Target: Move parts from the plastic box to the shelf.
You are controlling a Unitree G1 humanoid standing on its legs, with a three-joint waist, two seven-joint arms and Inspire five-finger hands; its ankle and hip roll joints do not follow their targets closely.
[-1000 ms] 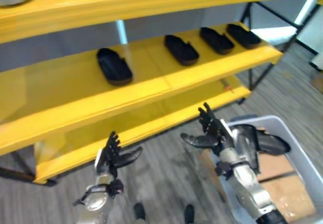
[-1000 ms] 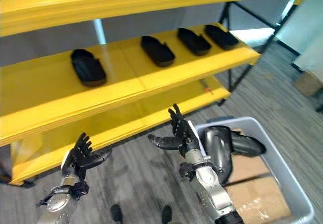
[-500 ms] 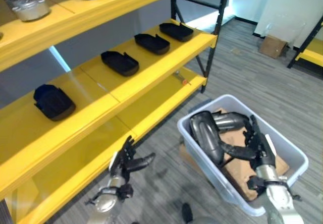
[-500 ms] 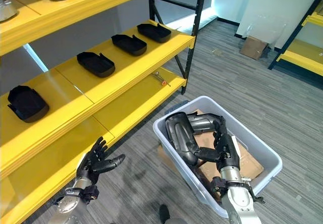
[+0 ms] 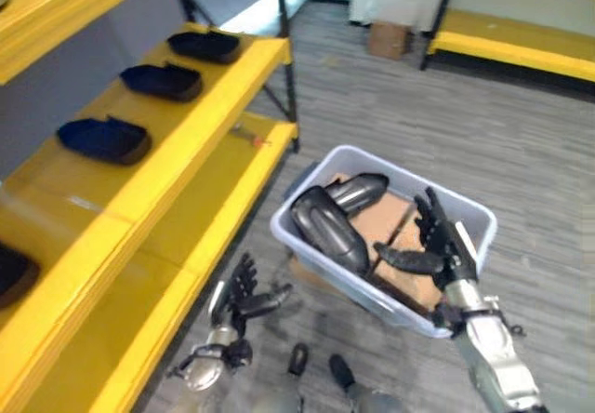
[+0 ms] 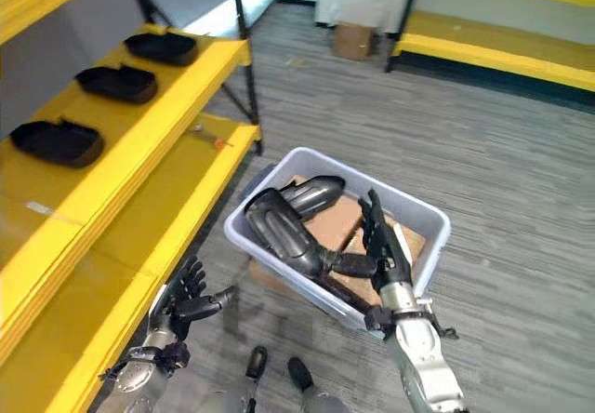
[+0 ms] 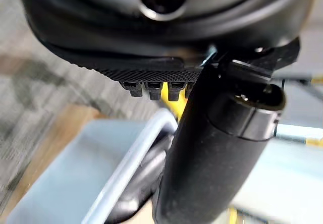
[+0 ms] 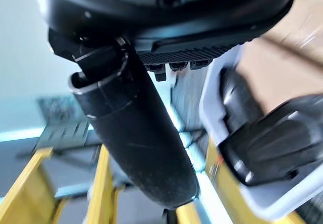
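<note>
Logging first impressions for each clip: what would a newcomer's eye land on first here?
The grey plastic box on the floor, holding large dark parts over cardboard, with the open right hand above them. Beside it, the yellow shelf carries a row of black trays. The open left hand hangs low near the shelf's bottom level.

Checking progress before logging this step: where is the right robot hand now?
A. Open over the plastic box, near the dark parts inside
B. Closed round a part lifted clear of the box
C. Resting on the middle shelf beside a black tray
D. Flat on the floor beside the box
A: the right robot hand has its fingers spread above the plastic box, close to the dark parts lying inside, holding nothing.
</note>
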